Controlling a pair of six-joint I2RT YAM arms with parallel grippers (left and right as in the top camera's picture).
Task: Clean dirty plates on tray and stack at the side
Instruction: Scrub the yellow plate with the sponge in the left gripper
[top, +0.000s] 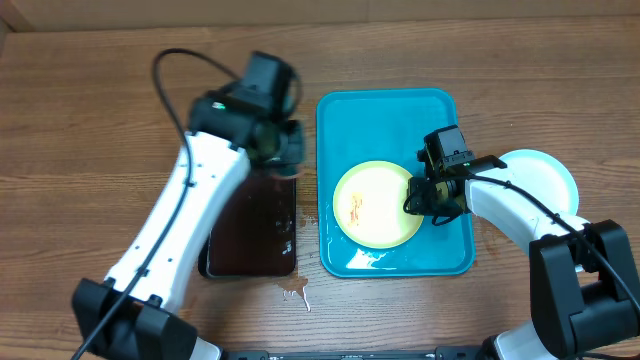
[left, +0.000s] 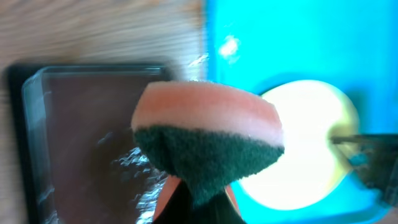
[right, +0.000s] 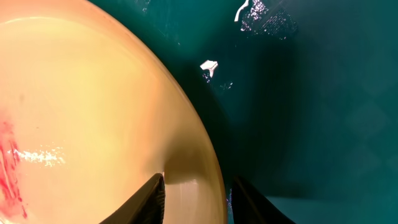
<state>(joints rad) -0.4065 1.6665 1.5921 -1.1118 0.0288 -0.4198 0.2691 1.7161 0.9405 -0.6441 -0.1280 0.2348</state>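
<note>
A pale yellow-green plate (top: 385, 215) with an orange-red smear lies on the turquoise tray (top: 385, 120). My right gripper (top: 428, 198) is at the plate's right rim. In the right wrist view its fingers (right: 196, 196) are open around the rim of the plate (right: 93, 112), one inside and one outside. My left gripper (top: 285, 150) hovers over the far end of the black tray (top: 207, 262). It is shut (left: 199, 202) on a pink sponge with a dark green pad (left: 205, 137). A pale plate with a bluish rim (top: 545, 175) sits on the table right of the tray, partly hidden by my right arm.
The black tray (left: 18, 124) holds dark liquid and sits just left of the turquoise tray (left: 298, 43). A small wet spill (top: 293, 292) lies on the wooden table in front of the black tray. Water drops glint on the turquoise tray (right: 267, 22).
</note>
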